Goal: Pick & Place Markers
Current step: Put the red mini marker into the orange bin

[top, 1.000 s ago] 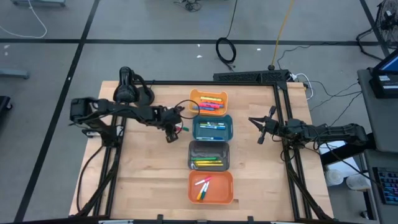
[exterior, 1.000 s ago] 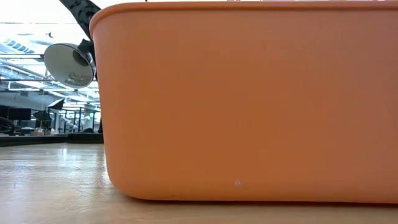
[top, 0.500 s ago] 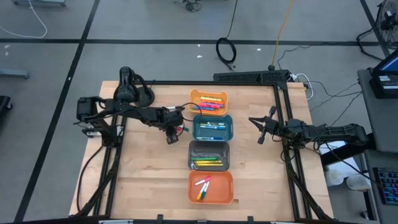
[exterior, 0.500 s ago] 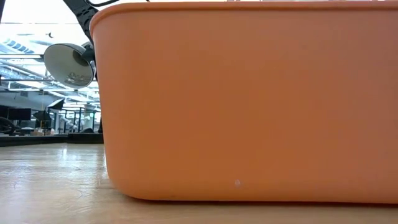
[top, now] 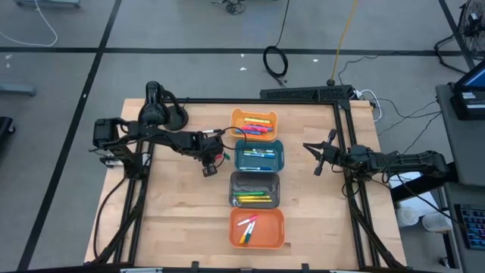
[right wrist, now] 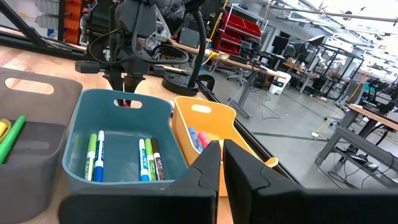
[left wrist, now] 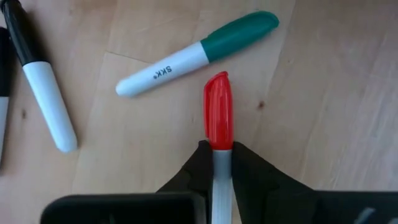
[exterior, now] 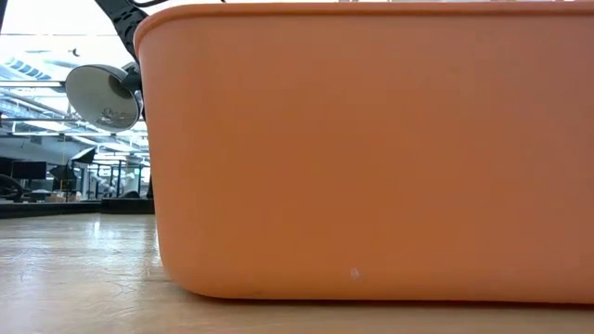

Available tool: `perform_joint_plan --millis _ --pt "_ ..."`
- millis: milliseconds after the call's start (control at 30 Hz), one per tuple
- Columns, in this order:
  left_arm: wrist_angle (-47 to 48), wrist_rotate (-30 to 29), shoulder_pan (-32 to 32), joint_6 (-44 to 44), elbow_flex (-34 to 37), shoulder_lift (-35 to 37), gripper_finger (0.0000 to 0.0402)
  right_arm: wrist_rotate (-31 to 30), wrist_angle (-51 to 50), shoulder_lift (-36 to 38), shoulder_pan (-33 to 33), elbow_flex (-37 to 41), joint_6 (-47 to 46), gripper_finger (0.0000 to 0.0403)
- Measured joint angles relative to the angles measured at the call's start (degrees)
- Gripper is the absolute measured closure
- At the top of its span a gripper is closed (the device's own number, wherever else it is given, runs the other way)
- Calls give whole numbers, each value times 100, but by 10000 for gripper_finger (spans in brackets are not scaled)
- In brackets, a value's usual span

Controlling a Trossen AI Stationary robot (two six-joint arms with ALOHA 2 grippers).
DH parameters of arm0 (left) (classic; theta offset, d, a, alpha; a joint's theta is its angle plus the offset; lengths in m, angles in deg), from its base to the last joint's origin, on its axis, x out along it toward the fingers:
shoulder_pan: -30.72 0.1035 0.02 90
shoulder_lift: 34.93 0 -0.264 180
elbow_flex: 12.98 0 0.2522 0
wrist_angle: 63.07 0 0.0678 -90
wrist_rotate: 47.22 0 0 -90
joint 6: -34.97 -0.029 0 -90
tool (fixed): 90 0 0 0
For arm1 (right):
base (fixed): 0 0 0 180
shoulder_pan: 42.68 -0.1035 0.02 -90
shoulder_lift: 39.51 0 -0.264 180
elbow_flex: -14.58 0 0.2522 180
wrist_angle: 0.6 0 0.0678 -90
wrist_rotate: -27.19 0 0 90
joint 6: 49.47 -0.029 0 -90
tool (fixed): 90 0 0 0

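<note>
In the left wrist view a red-capped marker (left wrist: 218, 109) lies on the wooden table, with my left gripper (left wrist: 222, 149) shut on it. A green-capped marker (left wrist: 199, 53) and a black-capped marker (left wrist: 40, 81) lie flat on the wood just beyond it. In the high view my left gripper (top: 210, 157) stands just left of the teal bin (top: 259, 156). My right gripper (top: 318, 157) waits shut near the table's right edge, holding nothing. More markers lie in the four bins. My left gripper pinches the red-capped marker between its two fingers by the pale barrel (left wrist: 222, 163), just behind the red cap. The fingers come steeply from above, one on each side of the barrel. The marker lies flat on the table, cap end pointing away from the fingers.
Four bins stand in a row down the table's middle: light orange (top: 255, 124), teal, grey (top: 255, 189) and orange (top: 256, 228). The orange bin's wall (exterior: 371, 148) fills the low view. Bare wood lies left and right of the row.
My left arm has leaned a little toward the bins, and its gripper has sunk toward the loose markers on the table beside the teal bin. My right arm has kept still.
</note>
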Motion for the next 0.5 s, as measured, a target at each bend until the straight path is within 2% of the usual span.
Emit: perform_joint_plan --millis 233,333,500 --pt "229 -148 -188 260 18 272 363 0 0 0 0 1 0 392" --pt "499 49 -398 300 67 658 363 0 0 0 0 -1 0 392" --pt "397 -219 -807 537 28 1374 363 0 0 0 0 2 -1 392"
